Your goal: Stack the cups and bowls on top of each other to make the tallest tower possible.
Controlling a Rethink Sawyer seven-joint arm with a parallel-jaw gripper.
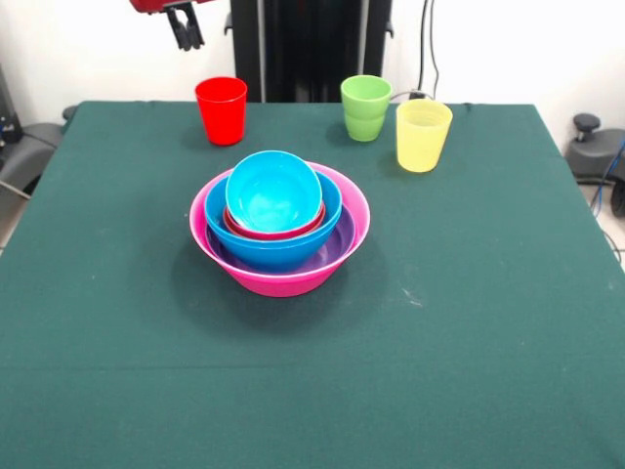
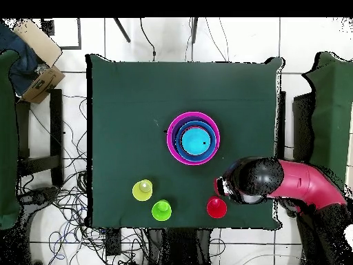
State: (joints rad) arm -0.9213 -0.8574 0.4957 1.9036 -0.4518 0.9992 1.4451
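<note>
The tower (image 1: 280, 230) stands mid-table: a large pink bowl (image 1: 293, 281) holds a purple bowl (image 1: 337, 246), a blue bowl (image 1: 269, 252), a magenta-red bowl (image 1: 278, 233) and a cyan bowl (image 1: 273, 191) on top. Behind it stand three upright cups: red (image 1: 222, 110), green (image 1: 366, 107) and yellow (image 1: 423, 135). My gripper (image 1: 187, 34) hangs closed and empty high above the table's far edge, up and left of the red cup. From above, the gripper (image 2: 224, 186) sits just beside the red cup (image 2: 216, 208), right of the tower (image 2: 194, 138). The green cup (image 2: 161, 210) and yellow cup (image 2: 143, 190) stand apart.
The green cloth table (image 1: 469, 342) carries only these things. My red arm (image 2: 303, 183) reaches in over the table's right edge in the overhead view. Cables and a cardboard box (image 2: 38, 62) lie on the floor around the table.
</note>
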